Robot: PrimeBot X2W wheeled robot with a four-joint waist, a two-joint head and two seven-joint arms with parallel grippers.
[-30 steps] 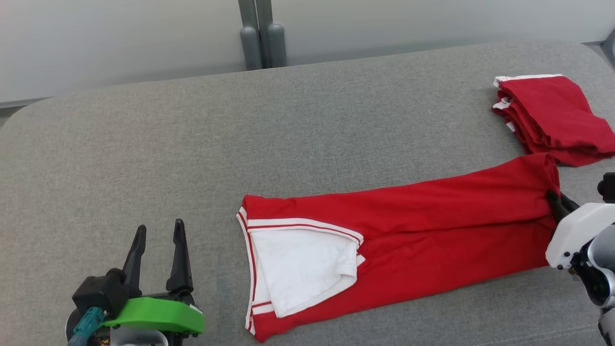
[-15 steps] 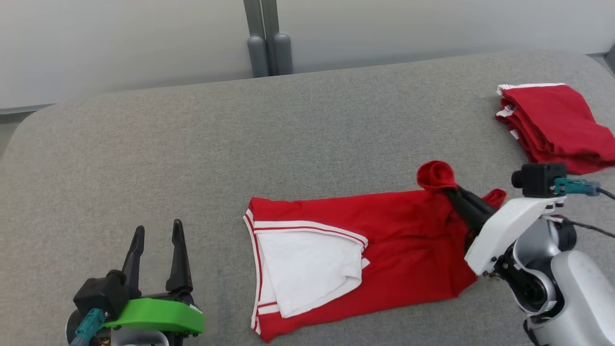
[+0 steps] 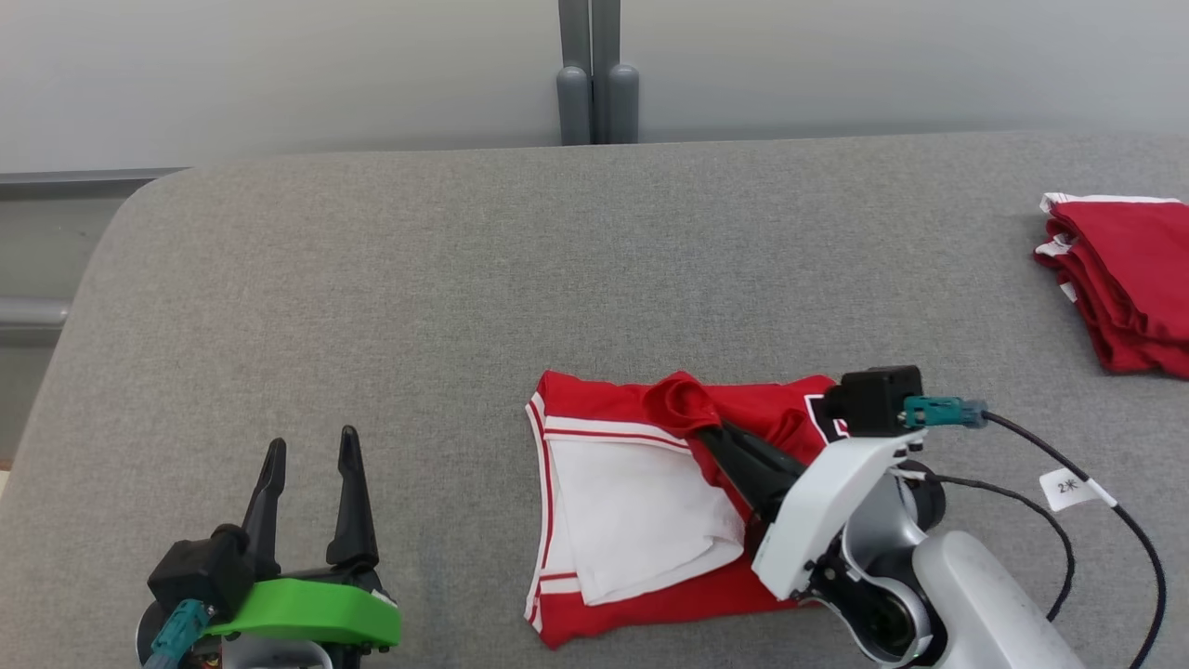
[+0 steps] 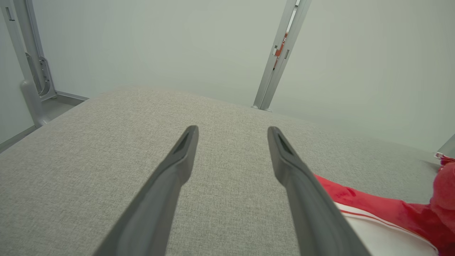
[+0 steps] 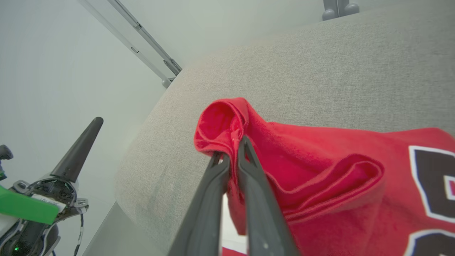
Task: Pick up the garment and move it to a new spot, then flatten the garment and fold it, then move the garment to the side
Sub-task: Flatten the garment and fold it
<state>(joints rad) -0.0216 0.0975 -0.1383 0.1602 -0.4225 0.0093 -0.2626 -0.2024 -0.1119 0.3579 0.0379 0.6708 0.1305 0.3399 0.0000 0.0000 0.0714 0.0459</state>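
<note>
Right gripper (image 3: 699,429) clamped on bunched hem of garment (image 3: 632,502); left gripper (image 3: 311,455) spread, empty. Garment lies near padded table (image 3: 464,279) front edge, middle. Soft, light, floppy; probably best pinched at hem corners.

Bare test lab: pale wall panels (image 3: 279,74), grey metal post (image 3: 595,84), fabric-covered work table (image 3: 372,279).

Grey fabric-covered table (image 3: 372,279) with a red-and-white garment (image 3: 632,506) and, well apart, a folded red pile (image 3: 1133,269)
</note>
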